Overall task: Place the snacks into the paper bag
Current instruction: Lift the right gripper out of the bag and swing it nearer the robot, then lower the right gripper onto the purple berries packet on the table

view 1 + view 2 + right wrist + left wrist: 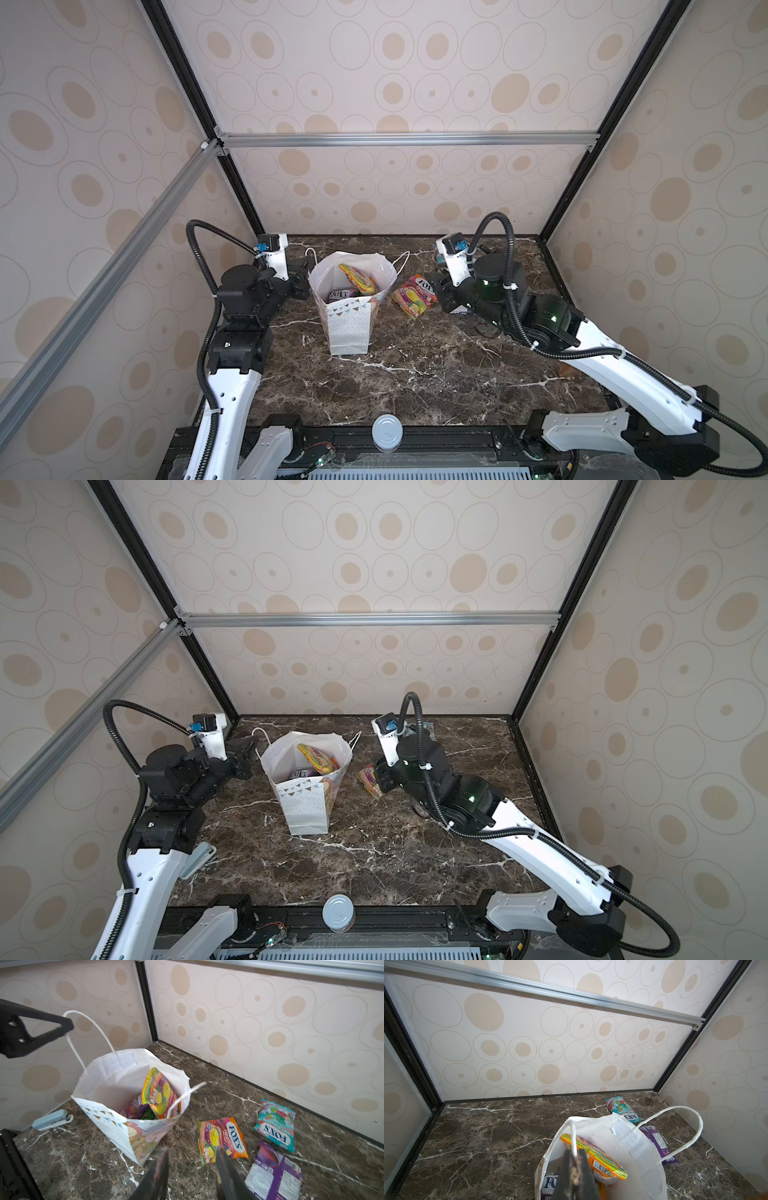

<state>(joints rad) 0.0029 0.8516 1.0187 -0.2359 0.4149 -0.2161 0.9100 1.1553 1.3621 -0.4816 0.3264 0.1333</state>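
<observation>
A tall white paper gift bag [349, 328] stands on the dark marble table [415, 382], with glossy candy packets [160, 1093] inside. Right of the bag, the right tool [193, 1150], jaws apart, hovers by an orange FOX'S packet [223, 1140]; a purple packet [274, 1172] and a teal packet [274, 1124] lie farther out. At the bag's far left rim, the left tool [575, 1152] clamps its white cord handle [572, 1132].

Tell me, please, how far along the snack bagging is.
Done: several packets, including a yellow-orange packet, already sit inside the paper bag. In hand: the left gripper is shut on the bag's cord handle; the right gripper hangs open and empty near the orange packet. Remaining: that one, the teal packet and the purple packet lie on the table.
</observation>
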